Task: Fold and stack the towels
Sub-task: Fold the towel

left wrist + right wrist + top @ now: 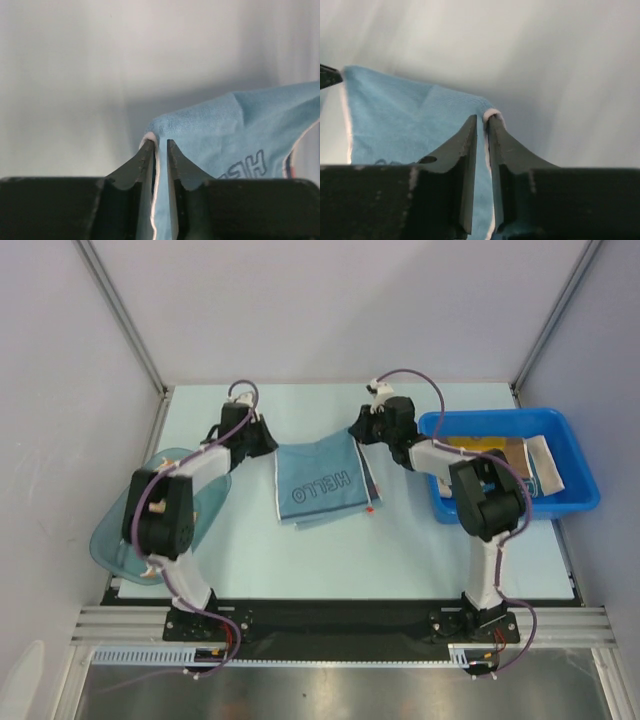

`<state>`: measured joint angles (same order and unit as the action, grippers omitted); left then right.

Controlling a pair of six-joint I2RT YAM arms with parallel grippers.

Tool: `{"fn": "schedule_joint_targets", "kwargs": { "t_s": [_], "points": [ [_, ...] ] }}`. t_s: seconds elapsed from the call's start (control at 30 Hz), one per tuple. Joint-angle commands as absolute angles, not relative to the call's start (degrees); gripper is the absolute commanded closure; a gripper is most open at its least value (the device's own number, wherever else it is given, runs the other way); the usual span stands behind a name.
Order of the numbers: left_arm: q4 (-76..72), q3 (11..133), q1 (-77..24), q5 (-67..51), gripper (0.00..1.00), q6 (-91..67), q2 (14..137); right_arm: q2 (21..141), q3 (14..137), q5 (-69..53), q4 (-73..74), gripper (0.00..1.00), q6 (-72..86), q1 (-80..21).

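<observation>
Grey walls stand around a pale table (300,560). On the middle of it lies the blue HELLO towel (320,485), spread out with the letters up. Edges of other cloth show under its right and near sides, and 1 small orange corner (370,508) looks out there.

My left gripper (159,144) is at the far left corner of the HELLO towel. Its 2 fingers are almost together, and the white hem of that corner is pinched between them, raised into a small peak. My right gripper (483,119) is at the far right corner and pinches the hem there in the same way.

To the right stands a blue bin (580,495). Inside it I see a brown towel (480,447) and a white towel (545,465). At the left edge of the table is a teal tub (110,540), partly under my left arm.
</observation>
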<state>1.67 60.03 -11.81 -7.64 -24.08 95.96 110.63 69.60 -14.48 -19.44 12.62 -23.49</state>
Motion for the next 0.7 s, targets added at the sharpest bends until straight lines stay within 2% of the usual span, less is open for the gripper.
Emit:
{"fn": "schedule_joint_targets", "kwargs": {
  "t_s": [0.0,0.13,0.23,0.3,0.43,0.6,0.67],
  "points": [
    [-0.5,73.8,-10.3,-11.9,0.76,-22.2,109.2,118.8,80.5,-18.4,-19.8,0.77,12.7,-21.8],
    [6.5,83.8,-9.2,-14.6,0.69,-20.9,116.7,123.8,88.4,-18.5,-12.7,0.56,13.4,-20.8],
    [7.0,82.8,-9.1,-12.5,0.64,-20.2,113.8,121.5,88.2,-14.8,-8.5,0.51,13.2,-20.7],
    [9.6,81.2,-9.2,-11.0,0.62,-20.0,111.6,119.6,88.2,-13.4,-4.4,0.52,12.7,-20.9],
    [11.5,74.5,-10.0,-10.5,0.61,-20.7,104.3,114.7,87.6,-5.3,10.2,0.59,12.0,-22.8],
    [14.1,65.1,-12.3,-12.4,0.60,-23.0,93.6,113.2,82.4,-1.7,16.4,0.70,15.8,-23.6],
    [16.2,63.5,-13.4,-13.3,0.60,-23.4,91.2,112.5,80.0,-0.2,17.1,0.71,17.0,-24.3]
  ]
}}
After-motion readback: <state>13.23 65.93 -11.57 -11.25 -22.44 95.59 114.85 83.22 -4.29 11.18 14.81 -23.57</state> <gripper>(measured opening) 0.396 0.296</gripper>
